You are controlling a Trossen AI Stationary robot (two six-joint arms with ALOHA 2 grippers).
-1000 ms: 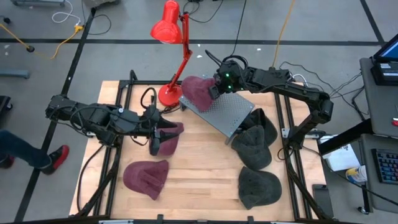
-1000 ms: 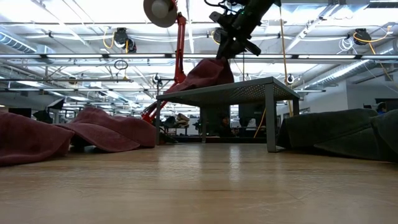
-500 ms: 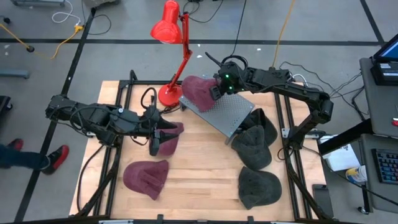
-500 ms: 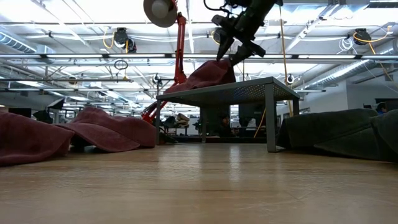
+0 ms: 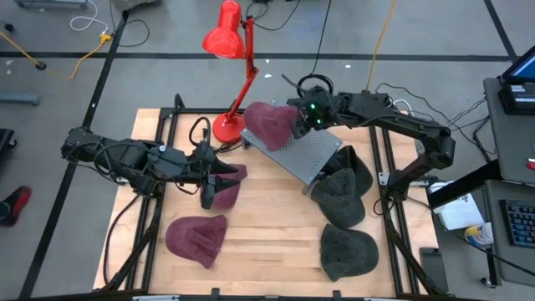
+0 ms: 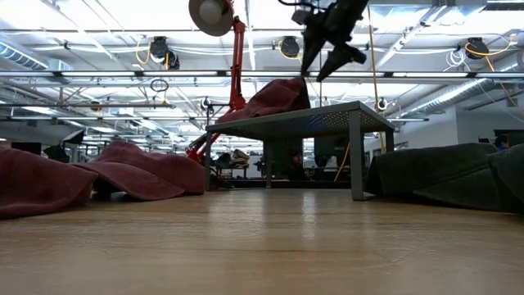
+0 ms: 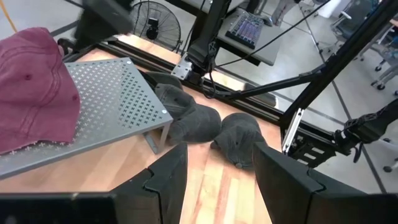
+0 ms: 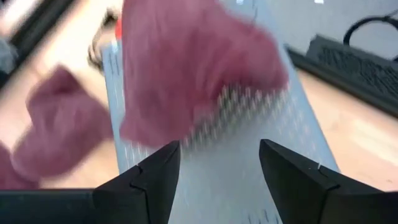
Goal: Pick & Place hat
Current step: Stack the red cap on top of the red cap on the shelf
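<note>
Your right gripper (image 5: 294,125) hangs over the perforated metal stand (image 5: 308,155) with its fingers spread, gripping nothing. The maroon hat (image 5: 267,122) lies on the stand's far end. Your left gripper (image 5: 214,180) waits, fingers apart, over another maroon hat (image 5: 227,186) on the bench (image 5: 267,242).

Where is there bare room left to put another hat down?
The perforated grey metal platform is bare beside the maroon cap on it. Bare wood lies between the maroon beanie and the dark grey caps. Those caps crowd the right side.
</note>
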